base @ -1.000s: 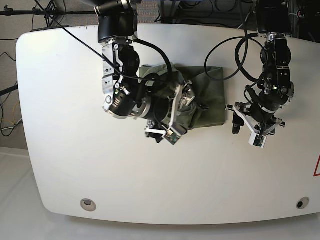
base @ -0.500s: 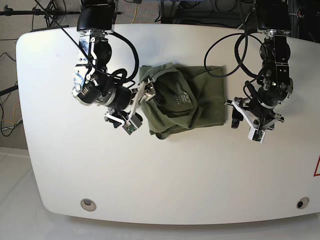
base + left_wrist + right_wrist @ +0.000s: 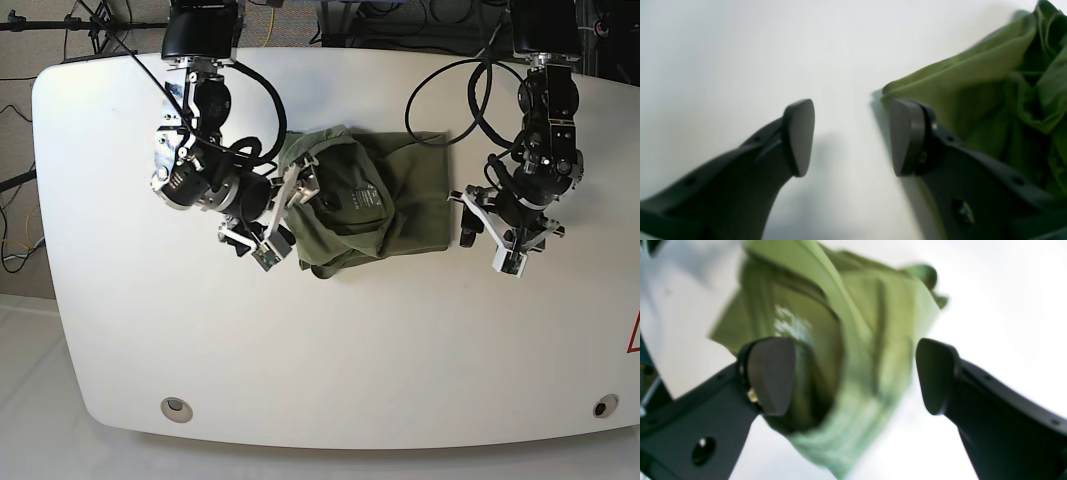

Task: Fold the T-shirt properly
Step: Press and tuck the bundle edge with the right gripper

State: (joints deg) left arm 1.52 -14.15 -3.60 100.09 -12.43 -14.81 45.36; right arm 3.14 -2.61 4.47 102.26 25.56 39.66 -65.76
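The olive-green T-shirt [image 3: 400, 200] lies bunched in a rough rectangle on the white table [image 3: 330, 340], its left part folded over with a white neck print [image 3: 366, 196] showing. My right gripper [image 3: 282, 213] hangs open at the shirt's left edge. In the right wrist view its fingers [image 3: 771, 375] straddle the blurred T-shirt [image 3: 860, 323] from above, holding nothing. My left gripper [image 3: 487, 235] stands open just right of the shirt's right edge. In the left wrist view the left gripper [image 3: 851, 136] is empty over bare table, one finger [image 3: 907, 136] beside the T-shirt's [image 3: 973, 90] corner.
Black cables [image 3: 440, 90] loop from both arms over the table's back half. Two round holes [image 3: 177, 407] sit near the front edge, the other hole [image 3: 600, 407] at the right. A red mark [image 3: 634, 335] shows at the right edge.
My right arm drew back from over the shirt's middle to its left side, then edged back to the left edge. The folded-over flap stayed down. My left gripper shifted slightly up, nearer the shirt.
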